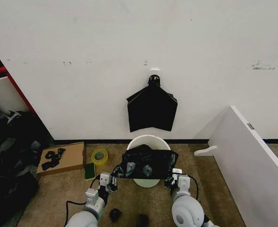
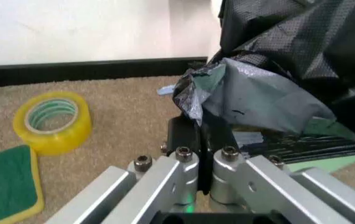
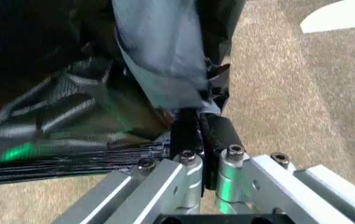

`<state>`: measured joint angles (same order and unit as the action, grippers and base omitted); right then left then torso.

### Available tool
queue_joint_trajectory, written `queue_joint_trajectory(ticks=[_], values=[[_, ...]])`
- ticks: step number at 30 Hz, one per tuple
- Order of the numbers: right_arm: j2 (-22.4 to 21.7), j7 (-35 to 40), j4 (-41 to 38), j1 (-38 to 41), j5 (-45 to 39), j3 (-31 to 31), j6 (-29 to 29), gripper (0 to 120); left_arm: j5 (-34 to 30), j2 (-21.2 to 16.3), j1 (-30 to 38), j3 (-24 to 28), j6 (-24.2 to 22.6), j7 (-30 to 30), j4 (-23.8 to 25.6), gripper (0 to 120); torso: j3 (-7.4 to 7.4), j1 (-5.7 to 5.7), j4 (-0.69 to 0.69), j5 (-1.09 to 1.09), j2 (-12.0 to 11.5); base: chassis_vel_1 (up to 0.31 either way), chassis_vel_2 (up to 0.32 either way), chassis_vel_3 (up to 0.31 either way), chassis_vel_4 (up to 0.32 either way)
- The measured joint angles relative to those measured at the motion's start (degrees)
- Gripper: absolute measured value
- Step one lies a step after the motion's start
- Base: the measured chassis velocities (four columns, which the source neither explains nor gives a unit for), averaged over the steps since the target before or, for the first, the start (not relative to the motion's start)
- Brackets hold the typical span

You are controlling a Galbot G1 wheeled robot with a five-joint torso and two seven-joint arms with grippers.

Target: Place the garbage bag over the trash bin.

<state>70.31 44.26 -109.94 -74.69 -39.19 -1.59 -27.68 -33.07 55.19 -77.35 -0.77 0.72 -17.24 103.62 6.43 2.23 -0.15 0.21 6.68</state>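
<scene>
The round white trash bin stands on the carpet at the foot of the wall. In front of it and over its near side hangs the glossy, crinkled black garbage bag, stretched between both grippers. My left gripper is shut on the bag's left corner; in the left wrist view its fingers pinch the bunched plastic. At the bag's right corner my right gripper is shut too, and the right wrist view shows its fingers clamped on the bag's edge.
A flat matte black bundle hangs on the wall above the bin. A slanted white board stands to the right. Left of the bin lie a yellow tape roll, a green sponge and a cardboard box. Dark clutter fills the far left.
</scene>
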Motion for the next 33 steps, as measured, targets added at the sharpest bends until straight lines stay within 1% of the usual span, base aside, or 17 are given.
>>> queue_joint_trajectory(ticks=[5,9,10,12,13,14,17,20,21,24,25,26,27,28,31,32,33], values=[[0.33,-1.38,2.30,0.84,1.67,0.40,1.30,0,-0.28,1.67,2.71,1.34,-1.14,-1.07,-2.85,0,0.00,0.00,0.00,-0.01,0.00,0.000,0.000,0.000,0.000],[0.12,-2.28,2.13,0.44,2.50,0.44,1.91,0,-0.45,2.13,3.03,1.39,-1.28,-1.27,-2.91,0,0.00,0.00,0.00,0.00,0.00,0.000,0.000,0.000,0.000],[-0.11,-2.64,1.69,0.08,2.63,0.43,2.02,1,-0.51,2.07,2.84,1.33,-1.28,-1.31,-2.53,1,0.00,0.00,0.00,-0.01,0.00,0.000,0.000,0.000,0.000],[-1.07,-3.50,-0.02,-1.24,3.41,0.40,2.69,12,-0.72,1.28,1.58,0.63,-1.28,-1.32,-0.62,11,0.00,0.01,0.00,0.00,0.00,0.000,0.000,0.000,0.000],[-1.07,-3.50,-0.02,-1.24,3.41,0.40,2.69,12,-0.72,1.28,1.58,0.63,-1.28,-1.32,-0.62,11,0.00,0.01,0.00,0.00,0.00,0.000,0.000,0.000,0.000],[-1.46,-3.78,-0.76,-1.83,3.78,0.38,3.09,15,-0.71,0.88,0.85,0.06,-1.29,-1.26,0.29,16,0.00,0.01,0.00,-0.01,0.00,0.000,0.000,0.000,0.000],[-2.42,-4.22,-2.64,-3.38,4.30,0.29,3.78,26,-0.56,-0.31,-1.34,-1.83,-1.47,-0.93,2.71,26,0.00,0.01,0.00,0.00,0.00,0.000,0.000,0.000,0.000],[-3.10,-4.58,-3.78,-4.59,5.05,0.29,4.29,36,-0.13,-1.09,-2.87,-3.16,-1.48,-0.68,4.00,38,0.00,0.01,0.00,-0.01,0.00,0.000,0.000,0.000,0.000],[-3.10,-4.58,-3.78,-4.59,5.05,0.29,4.29,36,-0.13,-1.09,-2.87,-3.16,-1.48,-0.68,4.00,38,0.00,0.01,0.00,-0.01,0.00,0.000,0.000,0.000,0.000],[-3.92,-6.03,-5.05,-6.18,6.87,0.19,5.29,49,0.52,-1.94,-4.33,-4.46,-1.27,-0.47,5.07,50,0.00,0.01,0.00,-0.01,0.00,0.000,0.000,0.000,0.000],[-4.36,-7.04,-5.85,-7.25,8.04,0.00,6.10,55,0.69,-2.35,-5.19,-5.02,-1.03,-0.40,5.80,58,-0.01,0.01,0.00,-0.01,0.00,0.000,0.000,0.000,0.000],[-4.77,-8.16,-6.68,-8.39,9.13,-0.34,7.08,61,0.75,-2.72,-6.20,-5.37,-0.68,-0.38,6.74,61,-0.01,0.01,0.00,-0.01,0.00,0.000,0.000,0.000,0.000],[-5.05,-8.90,-7.26,-9.21,9.91,-0.67,7.85,65,0.76,-2.90,-6.96,-5.51,-0.37,-0.35,7.41,65,-0.01,0.00,0.00,-0.01,0.00,0.000,0.000,0.000,0.000],[-5.05,-8.90,-7.26,-9.21,9.91,-0.67,7.85,65,0.76,-2.90,-6.96,-5.51,-0.37,-0.35,7.41,65,-0.01,0.00,0.00,-0.01,0.00,0.000,0.000,0.000,0.000],[-5.59,-10.10,-8.62,-11.45,12.40,-1.71,10.36,76,0.70,-3.11,-9.17,-5.88,0.58,-0.35,9.34,77,-0.01,0.00,0.00,-0.01,0.00,0.000,0.000,0.000,0.000],[-5.73,-10.21,-9.12,-12.30,13.21,-2.09,11.26,83,0.55,-3.18,-10.03,-6.01,1.01,-0.43,10.21,82,-0.01,0.00,0.00,0.00,0.00,0.000,0.000,0.000,0.000],[-5.82,-10.22,-9.61,-13.02,13.70,-2.40,11.94,86,0.33,-3.26,-10.79,-6.10,1.31,-0.56,11.02,87,-0.01,0.00,0.00,-0.01,0.00,0.000,0.000,0.000,0.000]])
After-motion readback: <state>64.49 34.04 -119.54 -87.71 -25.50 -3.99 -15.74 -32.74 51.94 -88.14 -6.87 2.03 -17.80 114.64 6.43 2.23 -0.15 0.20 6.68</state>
